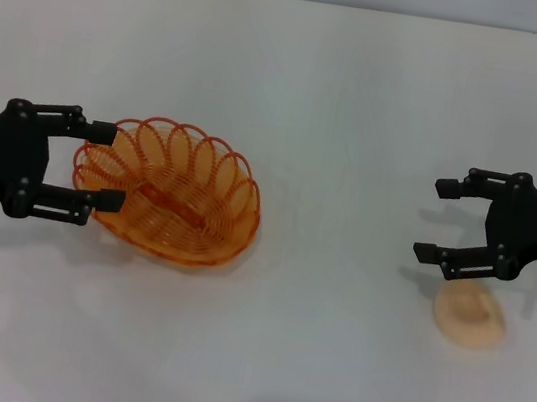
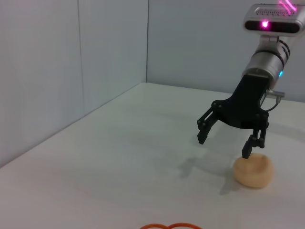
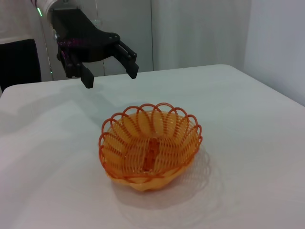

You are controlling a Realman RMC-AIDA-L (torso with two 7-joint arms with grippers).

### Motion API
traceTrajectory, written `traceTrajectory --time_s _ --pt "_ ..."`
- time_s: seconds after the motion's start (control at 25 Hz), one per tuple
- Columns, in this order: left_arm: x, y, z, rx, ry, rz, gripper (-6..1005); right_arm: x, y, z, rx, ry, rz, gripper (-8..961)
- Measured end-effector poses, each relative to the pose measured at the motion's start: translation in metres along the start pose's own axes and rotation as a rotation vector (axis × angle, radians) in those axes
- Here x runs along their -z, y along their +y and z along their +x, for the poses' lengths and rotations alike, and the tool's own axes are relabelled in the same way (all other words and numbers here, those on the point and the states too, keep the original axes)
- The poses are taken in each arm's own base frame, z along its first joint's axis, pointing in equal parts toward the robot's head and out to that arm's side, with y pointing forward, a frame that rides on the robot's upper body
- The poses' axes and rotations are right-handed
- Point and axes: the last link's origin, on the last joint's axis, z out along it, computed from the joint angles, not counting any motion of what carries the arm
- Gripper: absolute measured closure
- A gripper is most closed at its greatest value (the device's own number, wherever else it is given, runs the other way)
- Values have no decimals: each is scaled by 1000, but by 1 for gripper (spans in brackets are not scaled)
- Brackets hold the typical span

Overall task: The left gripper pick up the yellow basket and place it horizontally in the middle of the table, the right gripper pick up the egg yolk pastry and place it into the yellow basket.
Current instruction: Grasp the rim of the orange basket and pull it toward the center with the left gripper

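The yellow basket (image 1: 170, 194) stands upright on the white table (image 1: 316, 87), left of the middle. It also shows in the right wrist view (image 3: 150, 145), and a sliver of its rim shows in the left wrist view (image 2: 169, 226). My left gripper (image 1: 109, 166) is open and empty at the basket's left rim. In the right wrist view the left gripper (image 3: 109, 76) hangs above the table just beyond the basket. The egg yolk pastry (image 1: 471, 315) lies on the table at the right. My right gripper (image 1: 434, 220) is open and empty, just above and beyond the pastry (image 2: 253, 170), with one fingertip (image 2: 248, 151) close over it.
Grey walls (image 2: 71, 71) border the table's far edges. The table's far edge (image 1: 298, 1) runs along the back. Nothing else stands on the table.
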Motion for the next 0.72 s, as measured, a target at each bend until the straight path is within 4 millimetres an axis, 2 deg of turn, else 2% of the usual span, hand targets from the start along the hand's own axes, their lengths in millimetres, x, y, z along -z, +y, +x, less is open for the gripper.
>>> traceTrajectory --time_s 0.72 --pt "0 0 0 1 -3 -4 210 2 2 1 -2 -14 6 81"
